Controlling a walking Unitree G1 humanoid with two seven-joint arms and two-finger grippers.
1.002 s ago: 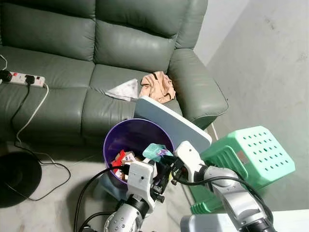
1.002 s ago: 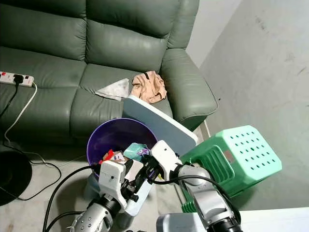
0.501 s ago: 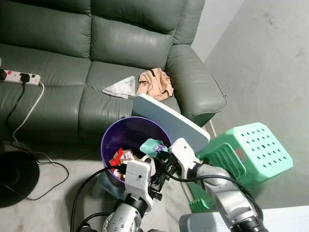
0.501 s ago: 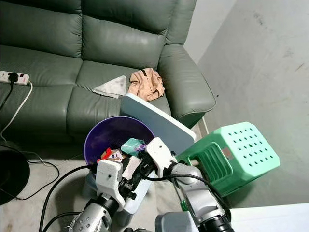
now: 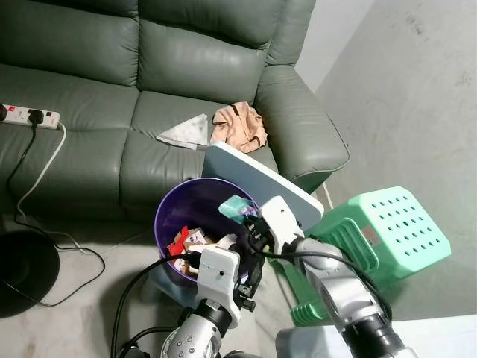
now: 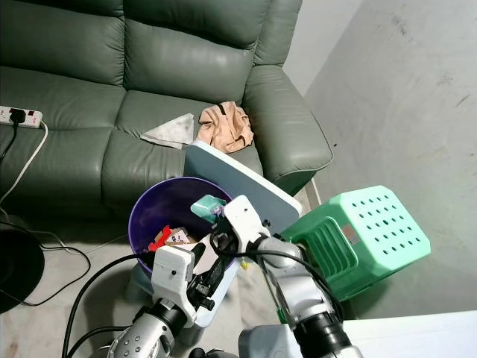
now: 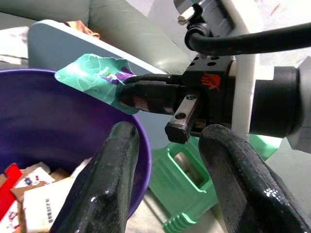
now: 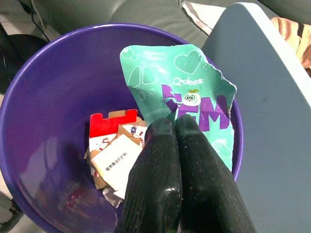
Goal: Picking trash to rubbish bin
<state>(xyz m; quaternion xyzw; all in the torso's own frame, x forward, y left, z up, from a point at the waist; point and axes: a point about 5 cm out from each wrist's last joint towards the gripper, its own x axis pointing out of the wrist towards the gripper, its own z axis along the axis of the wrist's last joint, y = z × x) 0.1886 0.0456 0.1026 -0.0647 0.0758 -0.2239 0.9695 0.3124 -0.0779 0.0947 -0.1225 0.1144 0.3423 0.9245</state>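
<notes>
The right hand (image 8: 176,127) is pinched tight on a green wrapper (image 8: 187,99), its two fingers pressed together on the wrapper's near edge. It holds the wrapper over the right rim of the purple bin (image 5: 173,205), above the bin's opening. The left hand (image 7: 167,145) sits just near of the bin with its fingers spread wide and nothing between them, pointing toward the right hand.

Inside the bin (image 8: 53,87) lie a red carton piece (image 8: 108,123) and some white and brown cards (image 8: 119,158) at the bottom. A pale blue board (image 5: 264,183) leans just behind the bin's right side, touching its rim. Right of that, a green stool (image 5: 387,235) stands upright on the floor.

Beyond the bin stands a green sofa (image 5: 149,67). On its seat lie a tan cloth (image 5: 240,127) and, just left of it, a white tissue (image 5: 186,132). A power strip (image 5: 30,115) rests on the far left of the seat, its cable trailing down to the floor.
</notes>
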